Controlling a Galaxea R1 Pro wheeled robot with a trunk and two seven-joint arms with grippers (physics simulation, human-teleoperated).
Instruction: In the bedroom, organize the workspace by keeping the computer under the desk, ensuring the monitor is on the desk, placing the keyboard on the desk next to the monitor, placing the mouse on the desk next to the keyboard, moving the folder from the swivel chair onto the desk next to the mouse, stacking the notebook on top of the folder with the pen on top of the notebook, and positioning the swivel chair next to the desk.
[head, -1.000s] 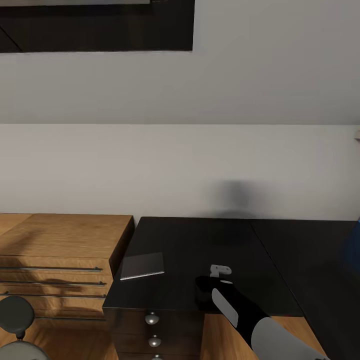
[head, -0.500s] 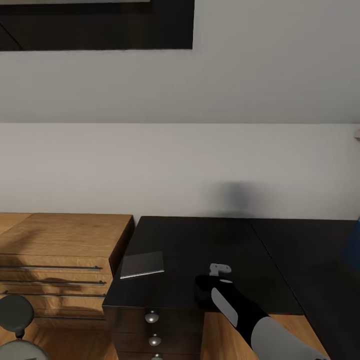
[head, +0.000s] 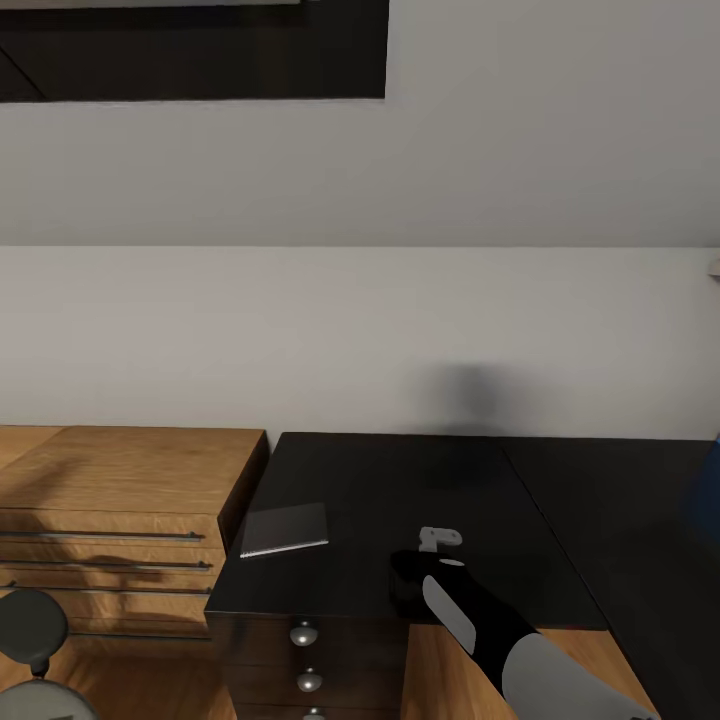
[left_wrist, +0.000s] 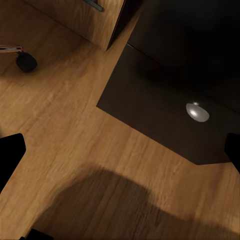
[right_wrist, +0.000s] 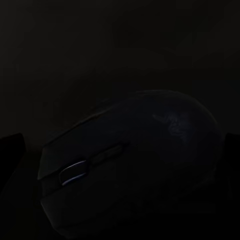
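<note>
In the right wrist view, a dark, rounded computer mouse (right_wrist: 132, 165) with a pale scroll wheel lies between the right gripper's (right_wrist: 120, 165) black fingertips (right_wrist: 11, 150), which stand spread at either side of it; whether they touch it cannot be told in the gloom. A faint emblem marks its back, too dim to read.

The head view shows the right arm reaching over the front edge of the black-topped desk (head: 400, 490).

The left gripper (left_wrist: 120, 150) hangs above the wooden plank floor (left_wrist: 75, 150), fingers spread wide, beside a black drawer front with a round silver knob (left_wrist: 197, 111).

A thin grey notebook (head: 286, 530) lies flat near the desk's left front corner, well apart from the right arm. Left of the desk stands a light wooden chest of drawers (head: 120, 500), with part of a grey swivel chair (head: 30, 630) below it. Beyond is a plain white wall (head: 400, 330).
</note>
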